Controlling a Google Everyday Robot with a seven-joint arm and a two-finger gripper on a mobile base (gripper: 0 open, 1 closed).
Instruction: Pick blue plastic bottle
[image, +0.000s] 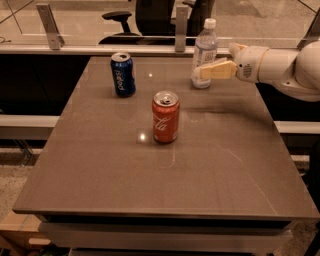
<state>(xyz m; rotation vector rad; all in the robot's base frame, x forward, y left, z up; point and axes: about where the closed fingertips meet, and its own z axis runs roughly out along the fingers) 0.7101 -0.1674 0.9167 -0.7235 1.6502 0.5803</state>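
The blue plastic bottle (205, 42) is clear with a white cap and a pale label. It stands upright at the far right of the brown table (165, 165). My gripper (201, 73) reaches in from the right at the height of the bottle's lower half. One pale yellow finger (216, 70) lies across the front of the bottle's lower body. The other finger shows to the right of the bottle. The jaws look open at the bottle, which still stands on the table.
A dark blue Pepsi can (122, 74) stands at the far left of the table. A red Coca-Cola can (165, 116) stands near the middle. A rail with metal posts (181, 22) and an office chair (145, 12) lie behind the table.
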